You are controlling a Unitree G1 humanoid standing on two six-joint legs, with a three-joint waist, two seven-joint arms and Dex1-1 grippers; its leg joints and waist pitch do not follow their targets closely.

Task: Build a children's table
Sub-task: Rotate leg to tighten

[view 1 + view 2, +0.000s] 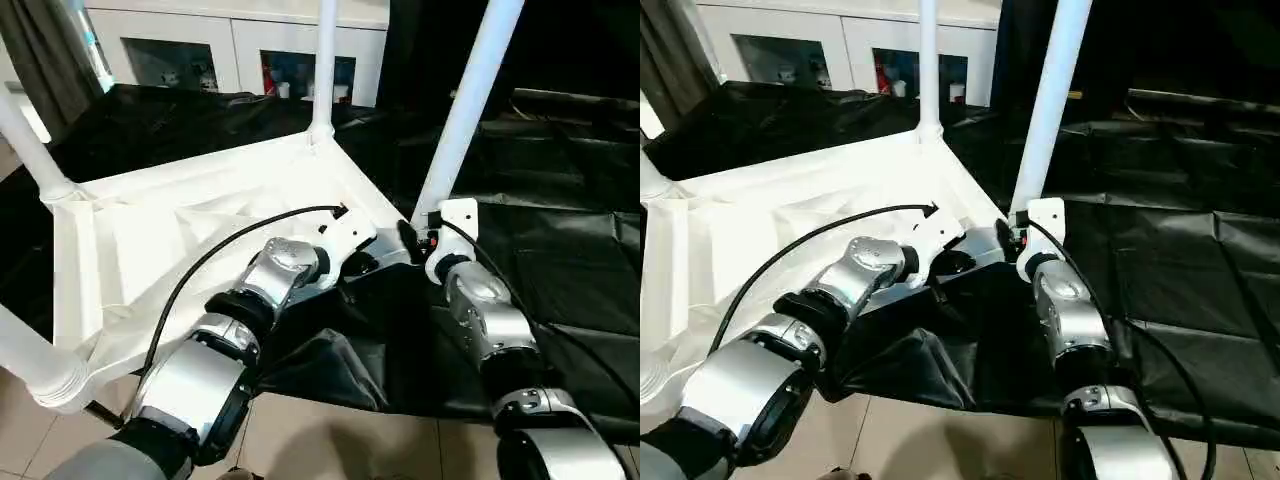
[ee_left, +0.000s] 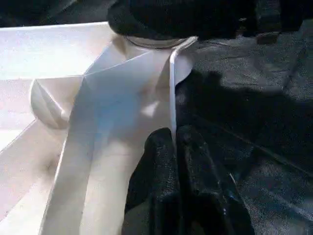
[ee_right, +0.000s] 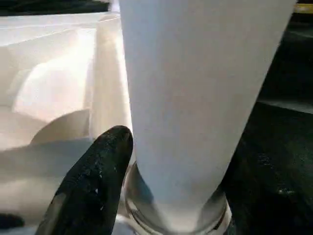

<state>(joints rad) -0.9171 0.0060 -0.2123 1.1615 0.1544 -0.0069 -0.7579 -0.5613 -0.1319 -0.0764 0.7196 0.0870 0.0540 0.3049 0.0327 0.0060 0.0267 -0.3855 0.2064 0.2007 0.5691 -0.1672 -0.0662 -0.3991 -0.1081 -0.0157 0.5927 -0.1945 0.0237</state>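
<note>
Left end effector (image 2: pixel 173 147) pinches tabletop (image 1: pixel 150 230) rim — right end effector (image 3: pixel 161 196) straddles socketed leg (image 1: pixel 465 110).

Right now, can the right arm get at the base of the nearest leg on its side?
Probably yes. The right pincer is already at the base of the near leg, one black finger beside it where it enters the tabletop corner; nothing is between.

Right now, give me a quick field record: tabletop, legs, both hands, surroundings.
tabletop: white tabletop lying upside down, ribbed underside up, on black sheet
legs: four white legs standing in the corner sockets; near-right leg leans
left hand: left hand shut on the tabletop's thin edge by that corner
right hand: right hand at the base of the near-right leg, one finger beside it
background: white cabinet
</note>
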